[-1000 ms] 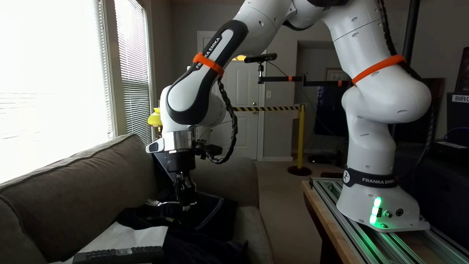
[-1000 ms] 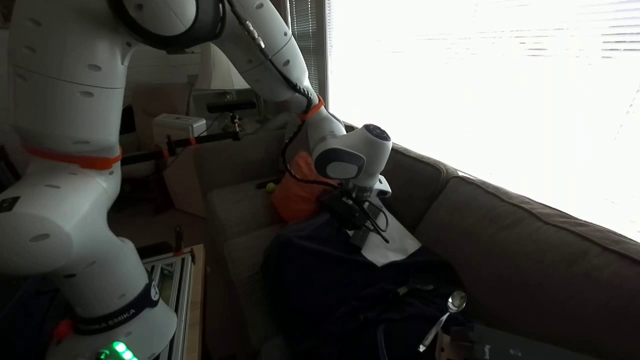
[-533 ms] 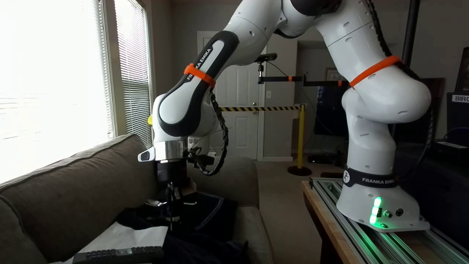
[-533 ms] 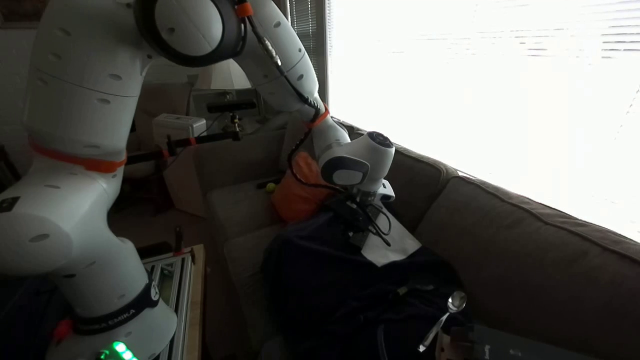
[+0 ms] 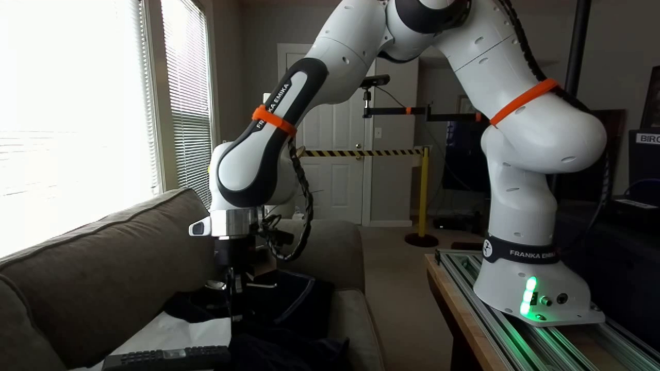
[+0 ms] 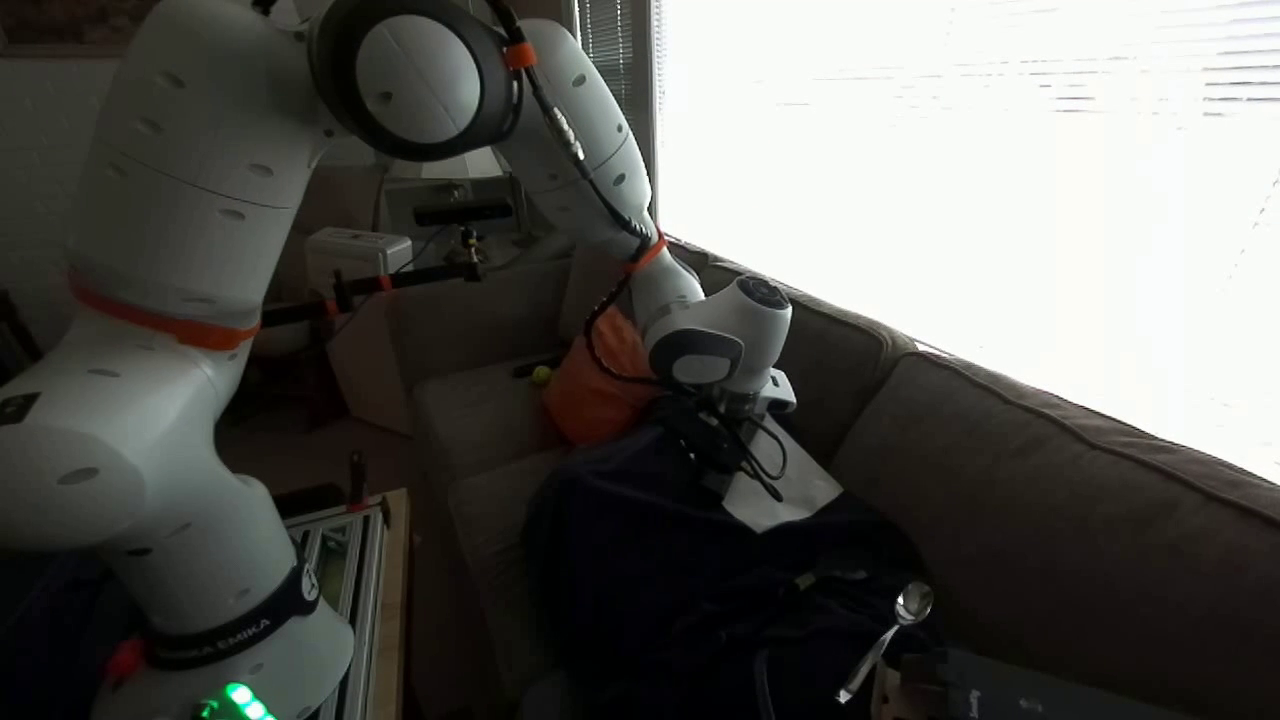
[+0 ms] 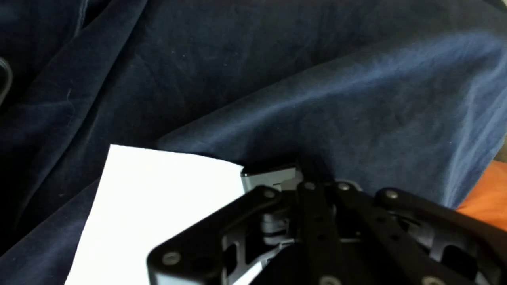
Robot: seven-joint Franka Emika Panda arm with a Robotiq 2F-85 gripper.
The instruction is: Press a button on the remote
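In an exterior view, the remote (image 5: 166,359) lies along a white sheet (image 5: 186,332), nearer the back edge of the sofa-seat worktop (image 5: 356,318); beyond it hangs the pincer (image 5: 234,313), seemingly closed (holding nothing that shows); best centre it over the keys (image 5: 145,355), then press one straight down.

Free room: found above the remote (image 5: 166,358), lower left of an exterior view; also between sofa seat (image 5: 356,324) and wooden table (image 5: 460,310), lower right of centre. Obstacles: left side, walled off by sofa backrest (image 5: 113,278); centre of an exterior view, occupied by orange object (image 6: 590,402); wrist view, crossed by fold of blue cloth (image 7: 317,89).
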